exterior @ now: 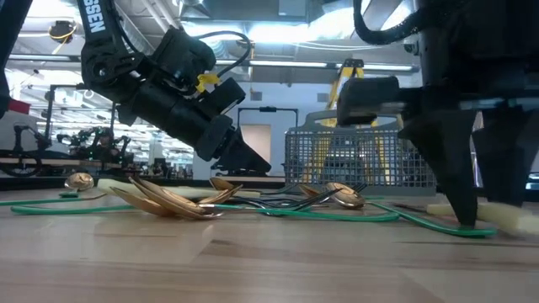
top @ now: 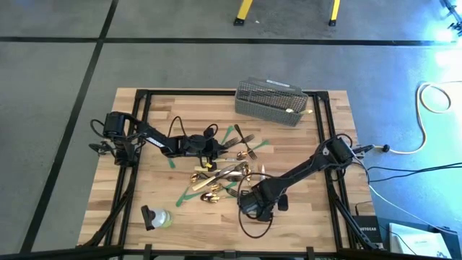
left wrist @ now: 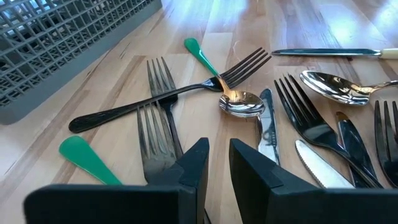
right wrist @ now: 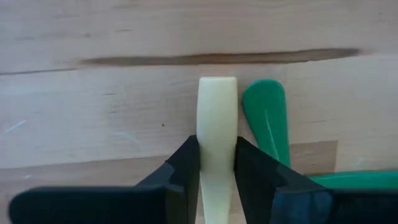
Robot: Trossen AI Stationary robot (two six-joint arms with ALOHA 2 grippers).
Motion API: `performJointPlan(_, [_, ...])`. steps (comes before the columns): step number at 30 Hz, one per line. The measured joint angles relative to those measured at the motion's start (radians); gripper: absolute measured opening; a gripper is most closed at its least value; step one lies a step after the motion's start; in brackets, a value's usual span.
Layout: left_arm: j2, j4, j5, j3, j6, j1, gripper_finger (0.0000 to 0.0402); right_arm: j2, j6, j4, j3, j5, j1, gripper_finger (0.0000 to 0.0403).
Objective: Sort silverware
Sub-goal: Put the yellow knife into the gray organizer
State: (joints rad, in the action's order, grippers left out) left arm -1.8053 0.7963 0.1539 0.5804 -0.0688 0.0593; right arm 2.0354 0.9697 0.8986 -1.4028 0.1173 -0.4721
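Silverware (top: 220, 173) scattered mid-desk (top: 144, 195) over green tape strips (left wrist: 84, 158), near a mesh basket (top: 268, 100) at the far edge. Right pincer (right wrist: 216, 165) clamped on a cream knife handle (right wrist: 216, 118) lying flat, seemingly to lift it out. Left pincer (left wrist: 217, 165) nearly together, empty, hovering above dark forks (left wrist: 155, 118), probably lining up a pick.

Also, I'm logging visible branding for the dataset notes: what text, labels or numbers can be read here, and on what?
"SSEN" - white letters, cut off at the frame edge, on the dark arm in the low view.
White print on the black box at the table's near right corner in the high view: "NETGEAR".
Nothing else legible.
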Motion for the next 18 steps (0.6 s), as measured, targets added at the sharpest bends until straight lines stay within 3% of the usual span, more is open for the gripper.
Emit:
performJointPlan(11, [0.0, 0.0, 0.0, 0.0, 0.0, 0.0, 0.0049, -0.002, -0.08, 0.175, -0.123, 0.0, 0.0, 0.0065])
performJointPlan(18, [0.0, 0.0, 0.0, 0.0, 0.001, 0.0, 0.0049, -0.002, -0.184, 0.272, -0.273, 0.006, 0.0, 0.0065])
